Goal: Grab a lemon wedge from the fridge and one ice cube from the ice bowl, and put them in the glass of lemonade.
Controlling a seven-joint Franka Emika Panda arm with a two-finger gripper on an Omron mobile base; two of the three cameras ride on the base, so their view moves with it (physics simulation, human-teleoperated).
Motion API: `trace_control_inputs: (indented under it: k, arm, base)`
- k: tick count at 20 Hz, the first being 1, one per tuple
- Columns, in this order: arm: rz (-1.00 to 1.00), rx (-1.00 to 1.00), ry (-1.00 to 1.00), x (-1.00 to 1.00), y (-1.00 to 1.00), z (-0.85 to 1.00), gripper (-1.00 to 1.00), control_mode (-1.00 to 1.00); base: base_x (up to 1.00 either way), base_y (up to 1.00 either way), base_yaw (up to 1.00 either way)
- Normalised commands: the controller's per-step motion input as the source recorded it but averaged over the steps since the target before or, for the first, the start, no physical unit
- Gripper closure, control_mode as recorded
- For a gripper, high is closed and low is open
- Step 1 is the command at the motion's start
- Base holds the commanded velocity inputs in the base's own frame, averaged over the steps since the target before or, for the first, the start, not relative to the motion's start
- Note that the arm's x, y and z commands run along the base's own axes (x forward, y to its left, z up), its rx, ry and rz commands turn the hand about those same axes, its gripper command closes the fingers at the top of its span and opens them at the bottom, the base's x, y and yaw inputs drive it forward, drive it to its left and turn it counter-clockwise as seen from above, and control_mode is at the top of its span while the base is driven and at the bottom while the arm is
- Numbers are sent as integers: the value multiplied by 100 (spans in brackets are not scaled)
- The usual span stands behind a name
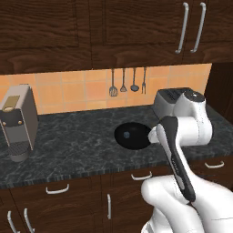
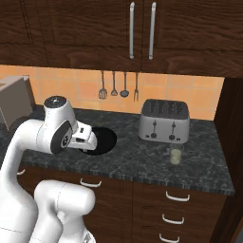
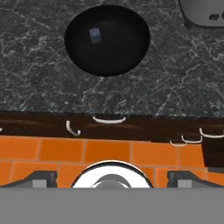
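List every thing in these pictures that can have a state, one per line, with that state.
Glossy black ice bowl: upright on the dark stone counter, holding one cube.
Pale bluish ice cube: lying inside the bowl, untouched.
Clear glass of lemonade: upright, filled with pale liquid, in front of the toaster.
Silver four-slot toaster: slots empty.
Dark wooden upper cabinet doors: closed.
Dark wooden drawers: closed.
Two-finger gripper: open, empty, above the floor before the counter.

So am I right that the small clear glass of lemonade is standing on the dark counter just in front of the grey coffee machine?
Not quite: the small clear glass of pale lemonade does stand on the dark speckled counter, but just in front of the silver four-slot toaster, not the coffee machine. The right base view shows it.
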Motion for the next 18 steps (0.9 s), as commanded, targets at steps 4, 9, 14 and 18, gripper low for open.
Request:
trace_control_inputs:
  k: [4, 9, 14, 18]
  arm:
    - [0, 0, -3, -9, 0, 0, -100, -100]
    - [-19, 0, -36, -100, -16, 20, -100, -100]
    - [-25, 0, -30, -59, -34, 39, -100, -100]
    - [-5, 0, 0, 42, -20, 31, -100, -100]
  base:
    - [0, 0, 0]
    - [0, 0, 0]
    - [0, 0, 0]
    - [0, 0, 0]
